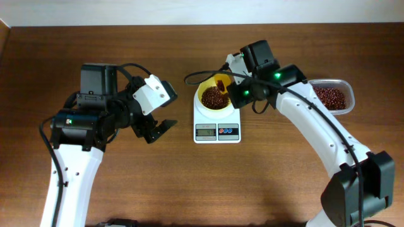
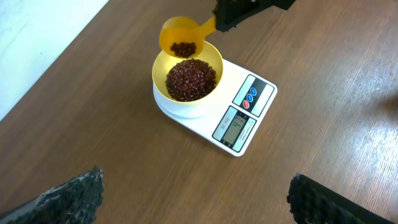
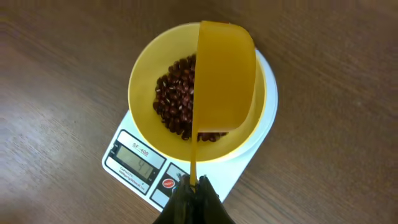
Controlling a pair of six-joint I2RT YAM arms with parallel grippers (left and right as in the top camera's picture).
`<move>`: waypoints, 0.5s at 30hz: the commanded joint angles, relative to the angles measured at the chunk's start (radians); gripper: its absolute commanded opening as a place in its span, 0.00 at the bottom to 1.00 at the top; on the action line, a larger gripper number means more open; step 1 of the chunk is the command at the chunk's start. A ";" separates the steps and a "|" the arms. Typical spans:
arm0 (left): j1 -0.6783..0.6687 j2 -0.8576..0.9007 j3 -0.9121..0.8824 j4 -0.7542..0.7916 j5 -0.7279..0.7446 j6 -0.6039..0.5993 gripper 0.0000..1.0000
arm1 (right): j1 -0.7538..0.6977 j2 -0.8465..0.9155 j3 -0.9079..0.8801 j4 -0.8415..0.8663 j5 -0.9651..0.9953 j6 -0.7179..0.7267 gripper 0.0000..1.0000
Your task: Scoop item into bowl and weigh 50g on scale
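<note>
The pale-yellow bowl (image 1: 214, 96) stands on the white scale (image 1: 216, 130) and holds a pile of red-brown beans (image 1: 214, 96). My right gripper (image 1: 243, 75) is shut on the handle of a small yellow scoop (image 1: 221, 81), tilted over the bowl's far rim with a few beans in it (image 2: 183, 48). In the right wrist view the scoop (image 3: 224, 74) is turned on edge above the bowl (image 3: 146, 81), the fingers (image 3: 194, 185) pinch its handle, and the scale's display (image 3: 138, 162) reads 41. My left gripper (image 1: 153, 129) is open and empty, left of the scale (image 2: 245, 115).
A clear plastic tub (image 1: 333, 96) with more beans sits at the right, behind my right arm. Brown wooden table (image 1: 189, 183) all round; its far edge runs along the top.
</note>
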 commanded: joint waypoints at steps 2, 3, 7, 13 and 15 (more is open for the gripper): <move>-0.002 -0.006 0.015 0.001 0.000 -0.010 0.99 | 0.015 -0.003 0.036 0.004 -0.037 -0.010 0.04; -0.002 -0.006 0.015 0.001 0.000 -0.010 0.99 | 0.017 -0.003 0.037 0.003 -0.016 -0.011 0.04; -0.002 -0.006 0.015 0.001 0.000 -0.010 0.99 | 0.019 -0.002 0.040 -0.001 -0.014 -0.010 0.04; -0.002 -0.006 0.015 0.001 0.000 -0.010 0.99 | 0.023 0.010 0.030 0.003 0.027 -0.011 0.04; -0.002 -0.006 0.015 0.001 0.000 -0.010 0.99 | 0.023 0.007 0.034 0.003 0.030 -0.010 0.04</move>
